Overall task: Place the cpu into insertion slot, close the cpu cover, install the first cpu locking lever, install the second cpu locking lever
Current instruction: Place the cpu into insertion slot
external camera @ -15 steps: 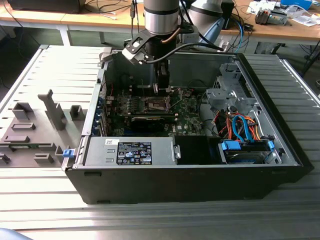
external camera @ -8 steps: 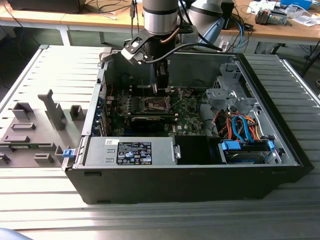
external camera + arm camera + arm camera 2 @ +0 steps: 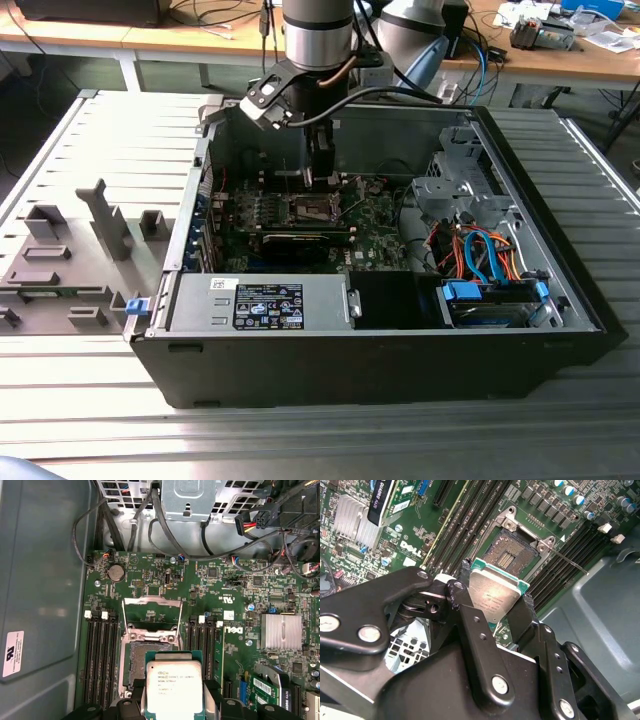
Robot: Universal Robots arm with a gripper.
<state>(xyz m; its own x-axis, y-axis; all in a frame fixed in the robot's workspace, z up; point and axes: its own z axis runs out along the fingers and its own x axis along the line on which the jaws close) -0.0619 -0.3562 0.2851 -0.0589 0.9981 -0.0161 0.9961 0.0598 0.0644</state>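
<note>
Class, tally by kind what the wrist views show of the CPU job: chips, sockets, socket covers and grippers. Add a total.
cpu: 1
insertion slot: 1
cpu cover: 1
gripper: 1
Total: 4

The cpu has a dull silver-grey metal top, smooth and faintly reflective, edged in green board. The gripper clamped on it is matt black, smooth, with bright metal screw heads. The insertion slot is dark inside a shiny silver metal rim. The cpu cover just beside the slot is thin bare metal. Around the slot the circuit board is glossy green, and well apart from the slot the case wall is smooth grey metal.
</note>
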